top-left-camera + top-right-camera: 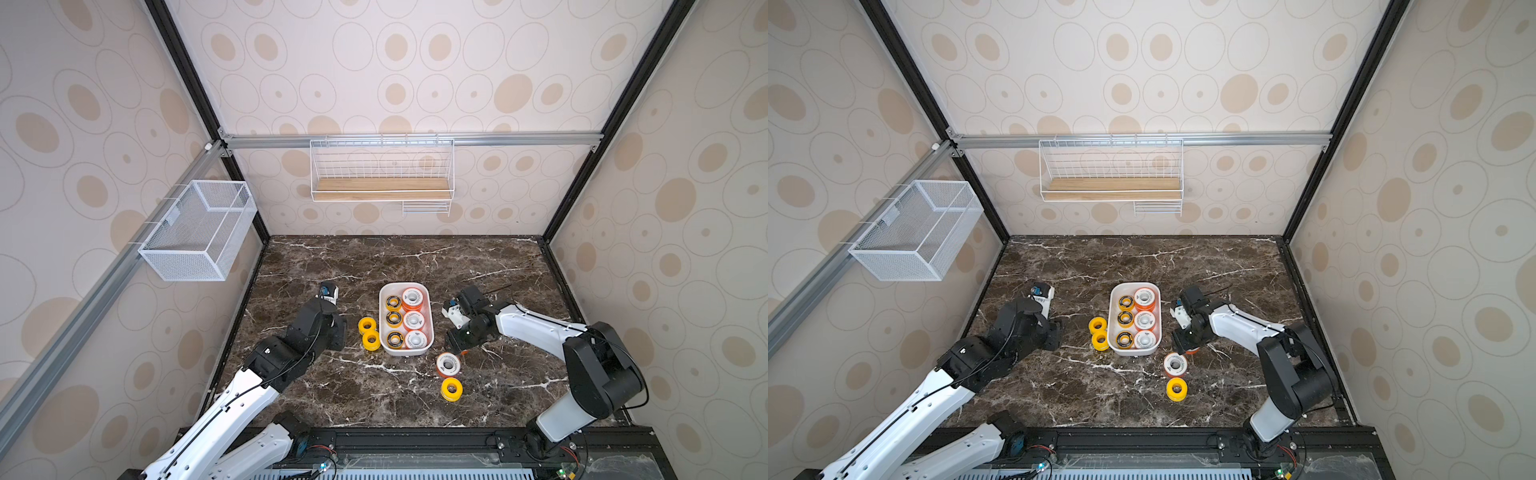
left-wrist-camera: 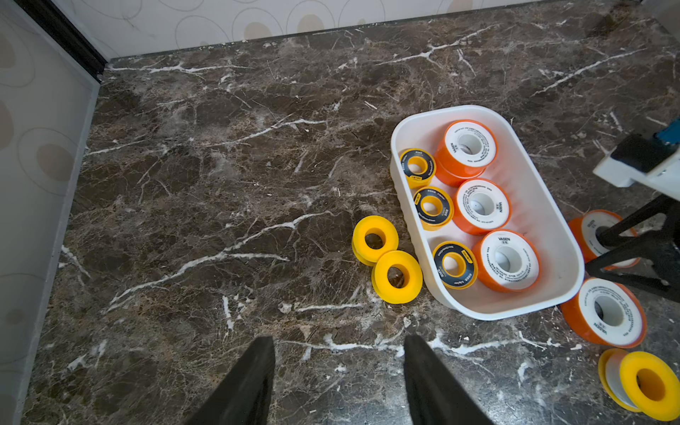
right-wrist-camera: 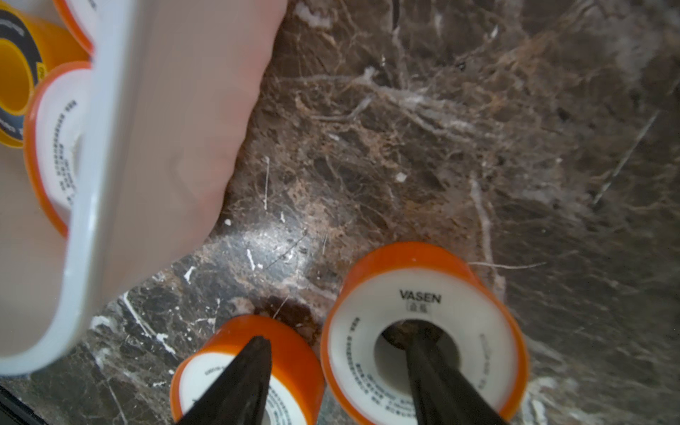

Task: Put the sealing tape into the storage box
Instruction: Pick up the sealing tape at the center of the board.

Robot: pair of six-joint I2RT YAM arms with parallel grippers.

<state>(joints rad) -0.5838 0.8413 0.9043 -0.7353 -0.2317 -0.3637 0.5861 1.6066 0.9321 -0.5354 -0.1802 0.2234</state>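
The white storage box [image 1: 430, 328] [image 2: 533, 173] holds several sealing tape spools in two rows: black-ringed yellow ones and orange-rimmed white ones. Two plain yellow spools [image 1: 369, 333] [image 2: 386, 257] lie against its left side. To the right of the box my right gripper [image 1: 456, 346] [image 3: 331, 336] is open and low over an orange-rimmed spool [image 3: 423, 294] [image 2: 588, 224]. One finger [image 3: 434, 368] is in its centre hole and the other hangs over a second orange spool [image 1: 447, 364] [image 3: 294, 349]. A yellow spool [image 1: 451, 389] lies nearer the front. My left gripper [image 1: 338, 328] [image 2: 339, 337] hovers open and empty left of the box.
The box wall [image 3: 165, 110] stands close beside the right gripper. A white mesh basket [image 1: 199, 232] hangs on the left wall. A wire shelf with a wooden base [image 1: 381, 183] hangs on the back wall. The dark marble table [image 1: 395, 257] stretches behind the box.
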